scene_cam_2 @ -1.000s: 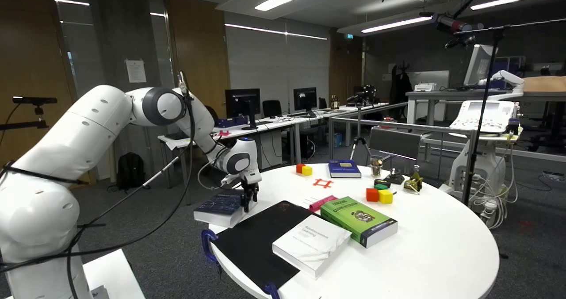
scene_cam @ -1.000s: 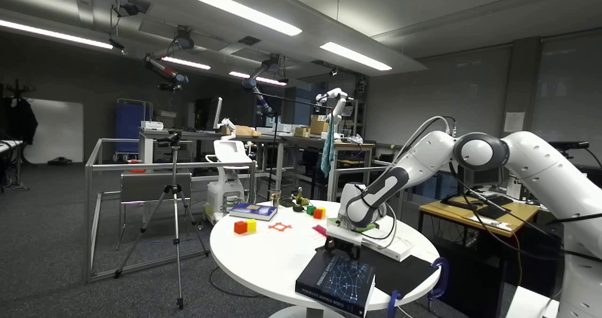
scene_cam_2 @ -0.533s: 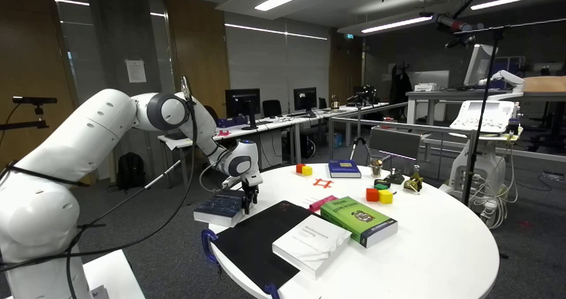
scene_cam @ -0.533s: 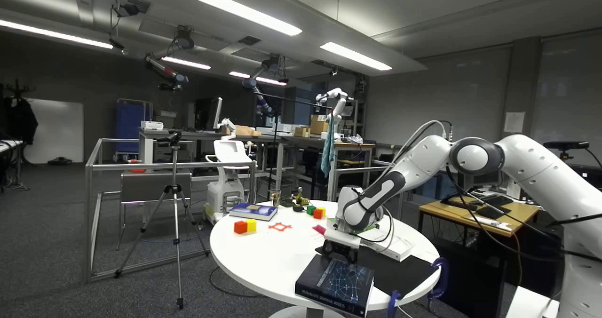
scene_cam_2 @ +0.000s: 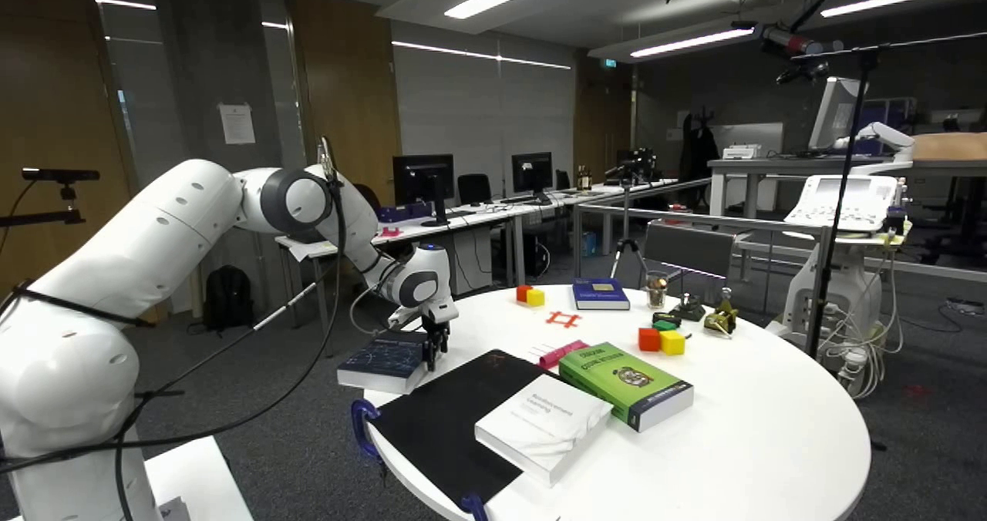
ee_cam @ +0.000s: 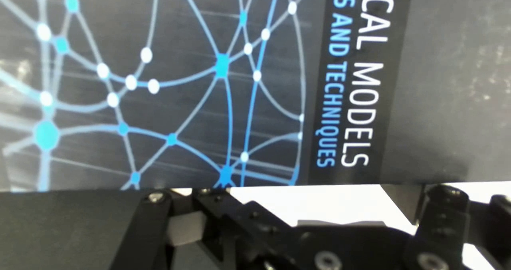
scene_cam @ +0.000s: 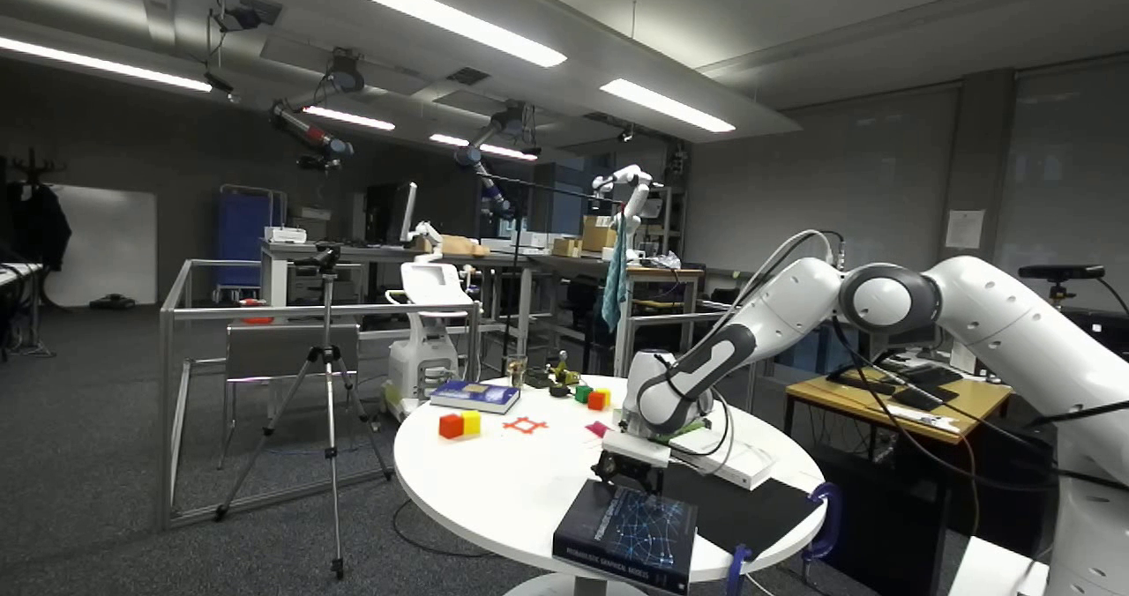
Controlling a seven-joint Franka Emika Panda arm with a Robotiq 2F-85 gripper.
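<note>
A thick dark book [scene_cam: 622,534] with a blue network pattern and the words "Probabilistic Graphical Models" lies flat at the rim of the round white table [scene_cam: 494,481], partly overhanging it. My gripper [scene_cam: 630,487] points down at the book's inner long edge in both exterior views. Spread wide, its black fingers [ee_cam: 444,206] stand along that edge in the wrist view, with white tabletop showing between them. Nothing is held. Whether the fingertips press on the book cannot be told, as their ends are hidden behind its cover.
Beside the book lies a black mat [scene_cam_2: 463,405], clamped by blue clamps [scene_cam_2: 364,427]. A white book [scene_cam_2: 544,425], a green book [scene_cam_2: 624,382] and a pink piece [scene_cam_2: 563,354] sit farther in. Coloured cubes [scene_cam_2: 661,341], a blue book [scene_cam_2: 601,294] and a glass [scene_cam_2: 656,290] stand beyond.
The gripper has shifted a little to the left, and the elbow has dropped slightly. The dark book has turned slightly. The gripper's fingers have stayed spread.
</note>
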